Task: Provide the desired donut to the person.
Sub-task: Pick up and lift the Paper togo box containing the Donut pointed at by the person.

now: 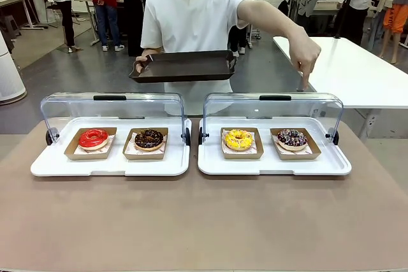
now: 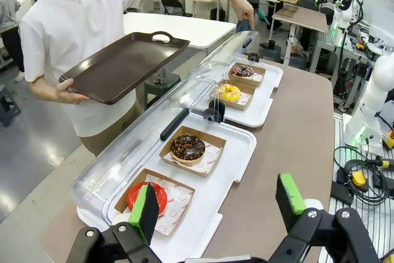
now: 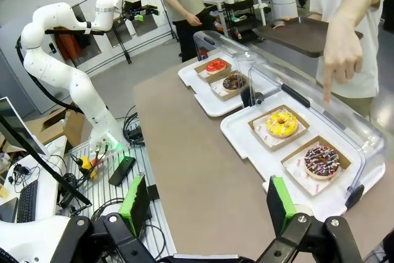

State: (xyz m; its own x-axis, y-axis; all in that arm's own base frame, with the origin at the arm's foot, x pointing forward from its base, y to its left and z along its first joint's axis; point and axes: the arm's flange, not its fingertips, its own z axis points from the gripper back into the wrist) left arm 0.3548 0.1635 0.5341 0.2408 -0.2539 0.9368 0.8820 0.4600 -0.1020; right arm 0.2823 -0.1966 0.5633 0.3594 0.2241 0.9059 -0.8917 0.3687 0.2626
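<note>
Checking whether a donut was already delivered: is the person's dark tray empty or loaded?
Empty: the dark tray the person holds shows a bare surface in the front and left wrist views.

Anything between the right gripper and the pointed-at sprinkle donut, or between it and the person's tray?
Robot side: nothing visible; the sprinkle donut lies uncovered before the open right gripper. Far side: the raised clear lid stands between it and the dark tray.

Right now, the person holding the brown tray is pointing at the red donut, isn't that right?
Not quite. The person's hand points down over the sprinkled chocolate donut, at the far end of the row from the red donut. The front view shows it. The person does hold the brown tray.
</note>
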